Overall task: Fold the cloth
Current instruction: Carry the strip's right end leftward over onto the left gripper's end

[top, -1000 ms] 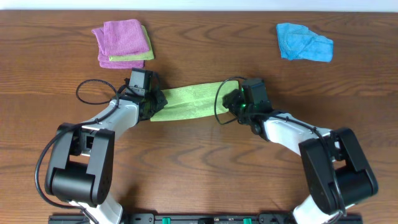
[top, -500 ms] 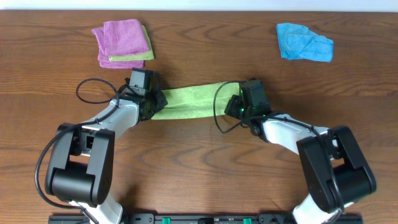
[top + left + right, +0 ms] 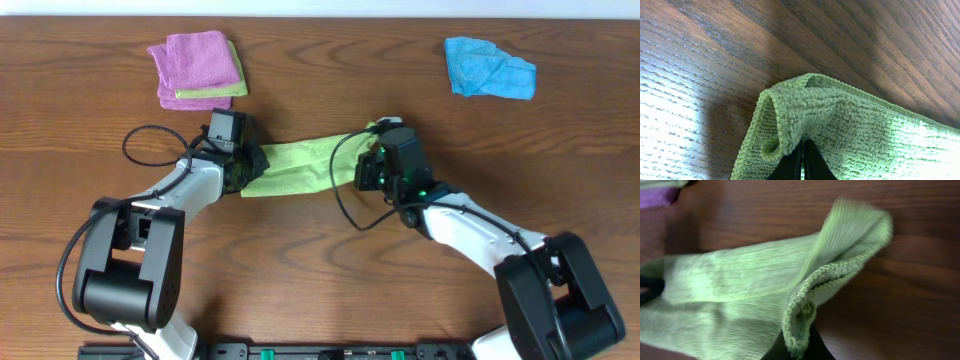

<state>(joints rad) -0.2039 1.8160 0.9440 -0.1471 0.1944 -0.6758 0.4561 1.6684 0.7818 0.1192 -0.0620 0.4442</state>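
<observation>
The cloth (image 3: 300,165) lay as a long, narrow green strip in the middle of the tabletop (image 3: 320,290), running left to right about midway between the far and near edges. The left hand (image 3: 245,168) was clamped on its left end. In the left wrist view the fingertips were pinched together on a rolled-over hem, and that end rested flat on the wood.

The change was on the other side. A second before, the right hand (image 3: 365,165) had stood part-open at the strip's right end. It had since closed fully on that end and moved a little toward the left edge of the tabletop. The right wrist view showed the hemmed edge caught between the shut fingertips. A loose flap of the corner stood up above them, blurred as if moving. From overhead the strip looked shorter than before and puckered near the right hand, so the fabric there had gone slack rather than taut.

Both ends were therefore secured. The task seemed to be at the start of the next fold, which would likely mean carrying the right end over toward the left one. The upright flap could drop unevenly and spoil the edge alignment.

The purple cloth (image 3: 197,60) near the far left corner and the blue cloth (image 3: 490,68) toward the far right corner sat well apart from the work, unchanged.
</observation>
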